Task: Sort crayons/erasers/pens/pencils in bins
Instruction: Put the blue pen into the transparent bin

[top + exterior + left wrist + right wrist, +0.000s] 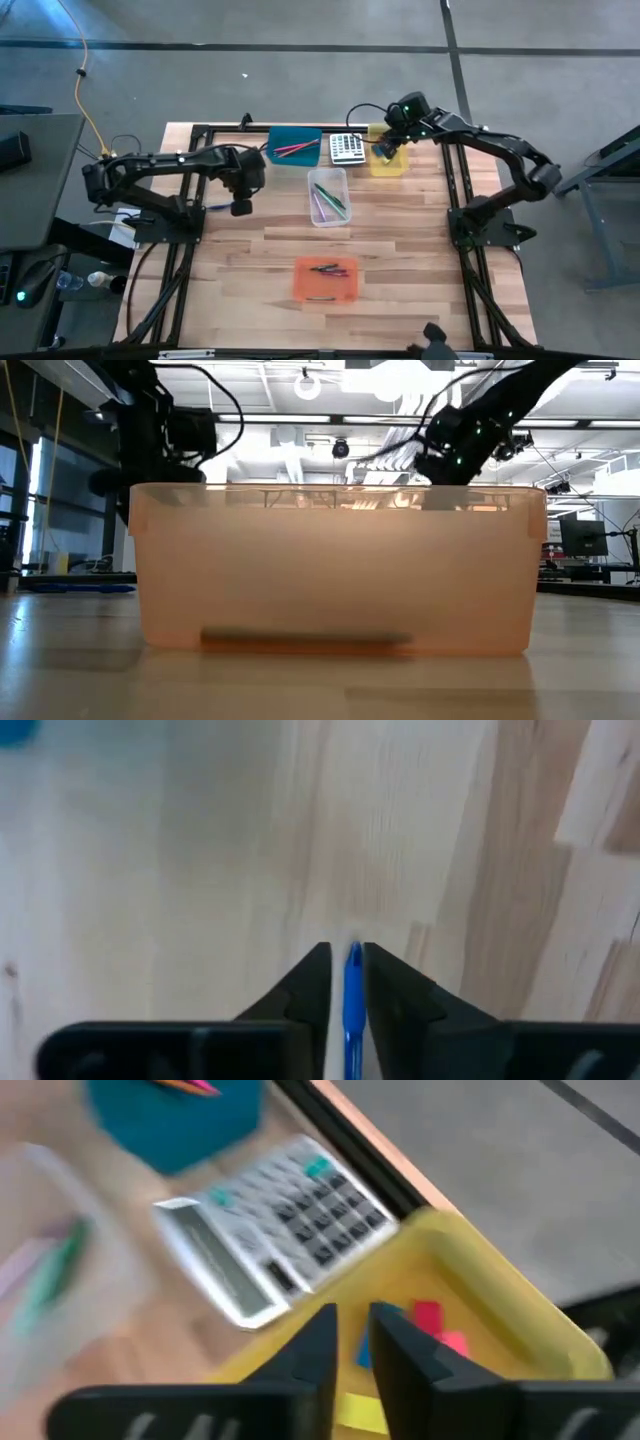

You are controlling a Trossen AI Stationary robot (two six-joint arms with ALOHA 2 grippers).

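Below your left gripper's [347, 982] fingers lies a blue pen [352, 1010]; grasp it, carry it over the clear bin [328, 196] before releasing.

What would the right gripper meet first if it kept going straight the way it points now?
Probably the yellow bin: the right gripper points into it, with the blue and red erasers lying just ahead. Depth is unclear.

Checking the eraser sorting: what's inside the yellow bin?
The yellow bin holds red, blue and yellow erasers; the right gripper's fingers cover the rest.
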